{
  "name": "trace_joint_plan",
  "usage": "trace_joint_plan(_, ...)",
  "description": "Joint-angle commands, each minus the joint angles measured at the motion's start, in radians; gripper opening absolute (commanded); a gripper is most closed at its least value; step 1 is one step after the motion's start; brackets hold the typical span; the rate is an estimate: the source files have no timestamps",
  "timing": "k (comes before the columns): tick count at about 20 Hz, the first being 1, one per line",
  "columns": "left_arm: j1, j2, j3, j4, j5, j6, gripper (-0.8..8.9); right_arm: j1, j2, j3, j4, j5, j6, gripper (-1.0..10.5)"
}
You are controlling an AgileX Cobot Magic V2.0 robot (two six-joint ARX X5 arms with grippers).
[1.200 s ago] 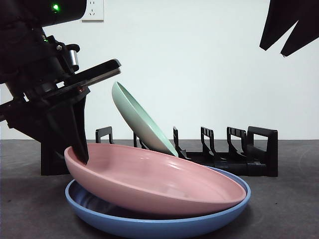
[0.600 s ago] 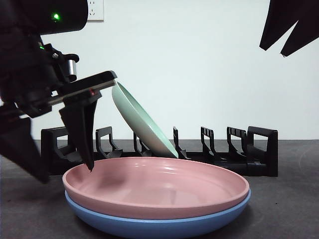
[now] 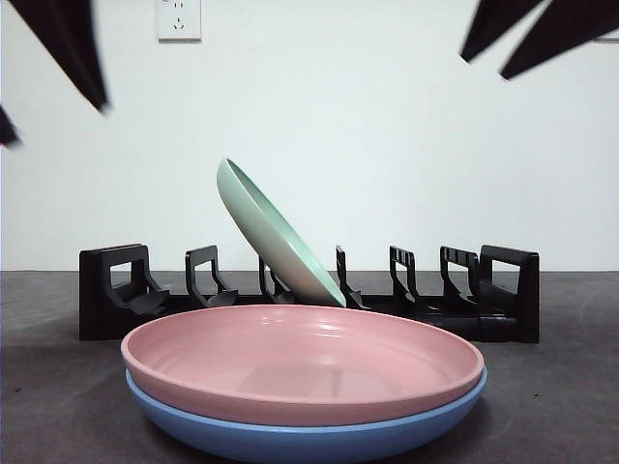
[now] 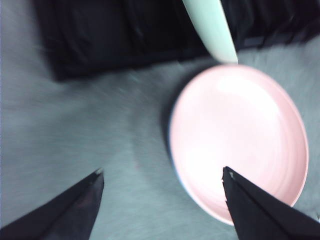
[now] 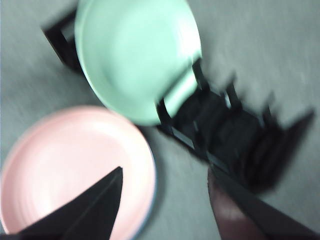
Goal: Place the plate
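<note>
Pink plate (image 3: 302, 362) nests in the blue one (image 3: 319, 435) (stacked ahead of the rack (image 3: 309, 300)); both claws, left (image 4: 160, 200) and right (image 5: 165, 200), hang spread, empty.

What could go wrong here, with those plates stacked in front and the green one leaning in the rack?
The green plate leans steeply in the black rack rather than standing upright; a knock might tip it toward the pink plate. The pink plate nests snugly in the blue plate, so the open left tool may struggle to catch only its rim. The right tool waits, open, above.
</note>
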State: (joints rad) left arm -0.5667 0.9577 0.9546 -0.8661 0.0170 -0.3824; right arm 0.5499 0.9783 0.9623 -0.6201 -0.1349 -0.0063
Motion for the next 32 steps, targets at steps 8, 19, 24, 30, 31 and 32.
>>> trace_joint_plan(8,0.124,-0.319,0.021,-0.232,-0.034,-0.029,3.75,0.144,0.327,0.245,0.013,0.003,0.096,2.7)
trace_joint_plan(19,0.131,-0.343,0.021,-0.287,-0.063,-0.034,3.75,0.274,0.745,0.726,-0.123,0.093,0.164,2.7)
trace_joint_plan(24,0.131,-0.343,0.021,-0.287,-0.063,-0.035,3.75,0.28,0.833,0.774,-0.119,0.116,0.179,3.4)
trace_joint_plan(30,0.131,-0.343,0.021,-0.286,-0.064,-0.046,3.75,0.28,0.893,0.774,-0.113,0.116,0.179,3.4)
trace_joint_plan(31,0.131,-0.343,0.021,-0.286,-0.064,-0.048,3.75,0.279,0.898,0.774,-0.116,0.116,0.179,3.4)
trace_joint_plan(32,0.131,-0.343,0.021,-0.286,-0.066,-0.049,3.75,0.279,0.908,0.774,-0.111,0.116,0.179,3.3)
